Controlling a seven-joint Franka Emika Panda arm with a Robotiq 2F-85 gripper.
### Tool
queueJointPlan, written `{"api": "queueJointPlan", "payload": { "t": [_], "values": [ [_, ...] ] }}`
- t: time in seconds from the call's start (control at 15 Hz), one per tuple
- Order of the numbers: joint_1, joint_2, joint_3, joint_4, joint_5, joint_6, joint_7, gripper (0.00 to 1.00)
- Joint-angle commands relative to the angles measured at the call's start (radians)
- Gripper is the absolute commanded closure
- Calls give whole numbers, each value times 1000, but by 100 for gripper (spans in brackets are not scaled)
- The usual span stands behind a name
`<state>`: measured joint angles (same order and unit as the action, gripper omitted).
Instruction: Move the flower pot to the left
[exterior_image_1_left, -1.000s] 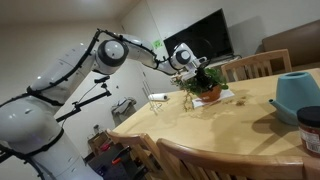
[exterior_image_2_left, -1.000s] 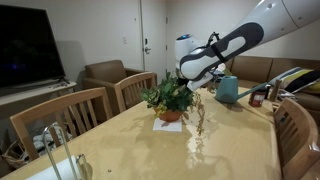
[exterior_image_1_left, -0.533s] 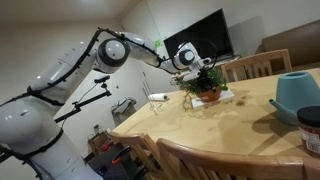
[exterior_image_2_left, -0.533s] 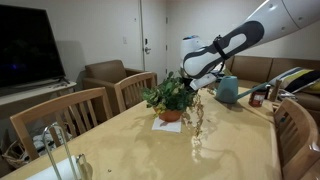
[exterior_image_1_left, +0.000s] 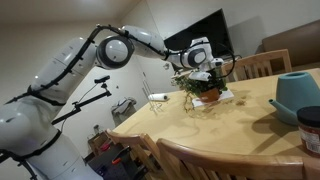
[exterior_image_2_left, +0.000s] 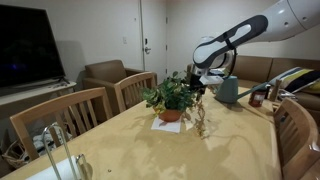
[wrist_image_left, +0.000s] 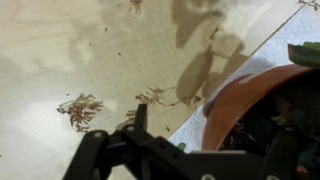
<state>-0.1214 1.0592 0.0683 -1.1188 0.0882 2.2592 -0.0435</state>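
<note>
We place the pot (exterior_image_1_left: 210, 96) just below the gripper (exterior_image_1_left: 205, 69); the jaws are spread.

Pale wooden worktop (exterior_image_1_left: 250, 120), glossy, with a rounded edge; seen from the other end in an exterior view (exterior_image_2_left: 130, 140) and close up in the wrist view (wrist_image_left: 60, 50). Carries a white paper mat (exterior_image_2_left: 168, 125) near the middle, flat on the wood, with the flower pot (exterior_image_2_left: 170, 114) standing on it. Strewn with dried plant scraps (wrist_image_left: 82, 106) just beside the mat. Holds a teal-blue rounded container (exterior_image_1_left: 297, 92) well apart from the mat, a dark jar (exterior_image_1_left: 311, 128) near that container, and a thin wire frame (exterior_image_1_left: 155, 97) towards the far end.
</note>
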Motion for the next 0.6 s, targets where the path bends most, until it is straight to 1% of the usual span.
{"api": "queueJointPlan", "payload": {
  "t": [0.0, 0.2, 0.53],
  "values": [
    [-42, -76, 40, -98, 68, 34, -65, 0],
    [-58, -127, 52, -164, 102, 114, -90, 0],
    [-78, -250, 76, -351, 137, 329, -135, 0]
  ]
}}
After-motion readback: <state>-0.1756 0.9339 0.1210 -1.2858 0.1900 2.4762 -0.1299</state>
